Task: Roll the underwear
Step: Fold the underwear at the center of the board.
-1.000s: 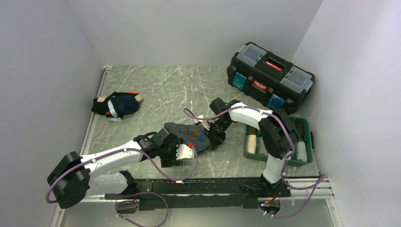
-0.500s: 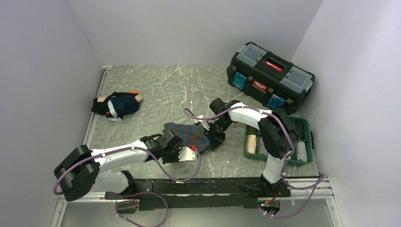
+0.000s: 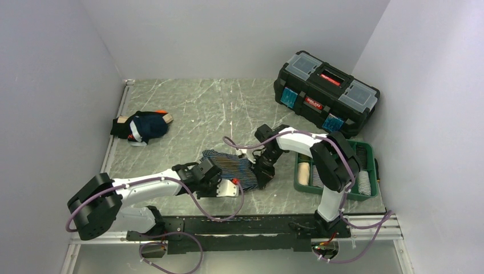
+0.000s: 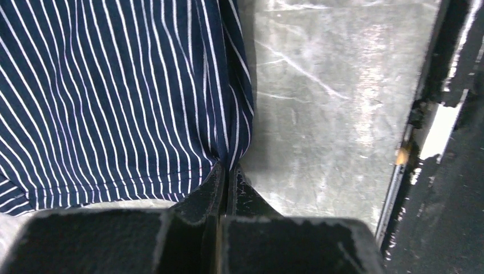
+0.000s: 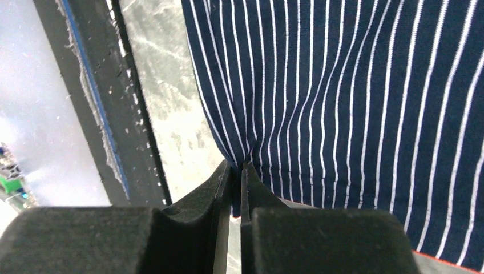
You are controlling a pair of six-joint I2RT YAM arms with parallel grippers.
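Note:
Navy underwear with thin white stripes point(image 3: 233, 164) lies spread on the grey marbled table point(image 3: 188, 114) between my two arms. My left gripper point(image 3: 227, 184) is shut on its near edge; in the left wrist view the striped underwear point(image 4: 114, 97) is pinched at the left gripper's point(image 4: 228, 171) tips. My right gripper point(image 3: 263, 170) is shut on the cloth's right edge, and the striped underwear point(image 5: 354, 97) runs down between the right gripper's point(image 5: 237, 166) tips. More dark underwear point(image 3: 142, 127) lies bunched at the far left.
A black toolbox point(image 3: 325, 91) with a red latch stands at the back right. A green compartment tray point(image 3: 365, 149) with rolled items sits right of the right arm. A black rail point(image 3: 251, 225) runs along the near table edge. Grey walls close in left, back and right.
My left gripper moved in to the striped underwear's near edge and shut on it. The right gripper shifted slightly toward the near edge, still holding the cloth, which drew in with it.

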